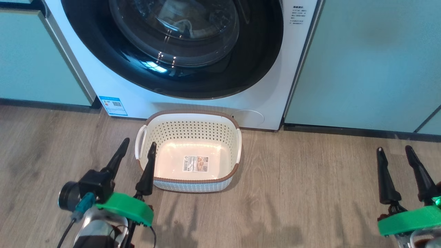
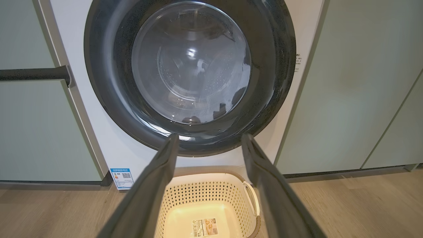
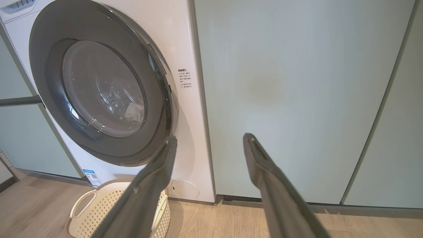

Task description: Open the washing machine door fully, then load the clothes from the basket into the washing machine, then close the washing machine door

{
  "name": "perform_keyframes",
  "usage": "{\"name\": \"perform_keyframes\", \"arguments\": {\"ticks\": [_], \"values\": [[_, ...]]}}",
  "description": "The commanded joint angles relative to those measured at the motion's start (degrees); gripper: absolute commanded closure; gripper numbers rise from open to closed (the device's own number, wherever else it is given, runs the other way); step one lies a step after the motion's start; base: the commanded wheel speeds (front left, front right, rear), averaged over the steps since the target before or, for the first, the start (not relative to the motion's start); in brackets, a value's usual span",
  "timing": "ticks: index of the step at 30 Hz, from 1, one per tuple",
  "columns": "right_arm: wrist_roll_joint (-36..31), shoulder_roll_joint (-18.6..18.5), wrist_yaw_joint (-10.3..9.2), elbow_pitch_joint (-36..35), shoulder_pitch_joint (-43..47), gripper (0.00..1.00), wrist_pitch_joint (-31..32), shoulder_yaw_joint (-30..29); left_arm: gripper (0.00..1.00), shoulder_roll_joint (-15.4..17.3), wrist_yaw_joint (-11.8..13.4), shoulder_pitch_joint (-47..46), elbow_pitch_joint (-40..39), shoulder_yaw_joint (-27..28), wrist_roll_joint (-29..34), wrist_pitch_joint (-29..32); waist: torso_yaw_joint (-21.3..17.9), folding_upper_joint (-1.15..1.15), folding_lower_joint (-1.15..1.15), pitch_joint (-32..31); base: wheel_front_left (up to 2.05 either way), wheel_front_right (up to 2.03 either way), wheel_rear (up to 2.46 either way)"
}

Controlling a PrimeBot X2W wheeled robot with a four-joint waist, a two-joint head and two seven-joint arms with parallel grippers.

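Step in hand: we are judging the closing step to be at its end, with loading done.
Door: the washing machine door (image 1: pixel 172 44) is filling the upper centre of the head view and lying against the front of the washing machine (image 1: pixel 120 93). We cannot tell whether it is latched.
Basket: the basket (image 1: pixel 193 112) is sitting on the floor at centre frame, just below the door, and we are seeing only the label (image 1: pixel 195 163) on its bare bottom.
Clothes: in the right wrist view, left of centre, a pale shape is showing behind the glass; we are taking it for the clothes (image 3: pixel 132 114), inside the drum.
Left gripper: the left gripper (image 1: pixel 139 143) is hovering at lower left with its fingers spread, carrying nothing, tips by the basket's left handle.
Right gripper: the right gripper (image 1: pixel 394 149) is hanging at lower right, well apart from the basket, fingers spread and empty.
Next move: we are thinking it calls for checking the door's right edge. If that edge is standing proud, a firm push on the black rim is needed.
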Motion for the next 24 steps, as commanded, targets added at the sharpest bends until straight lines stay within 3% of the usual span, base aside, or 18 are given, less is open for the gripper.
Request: {"name": "perform_keyframes", "arguments": {"ticks": [1,24], "values": [[-0.7,-0.3,-0.19,-2.2,-1.0,0.0,-0.4,1.3,0.0,1.4,-0.3,-0.6,-1.5,2.2,-0.4,-0.3,-0.1,0.0,0.01,0.0,0.0,0.0,0.0],[-0.7,-0.3,-0.19,-1.5,-1.7,0.0,-0.4,1.9,0.0,1.4,0.2,-1.1,-1.2,2.2,-0.7,-0.3,0.2,0.0,0.01,1.0,0.0,0.0,0.0]]}}
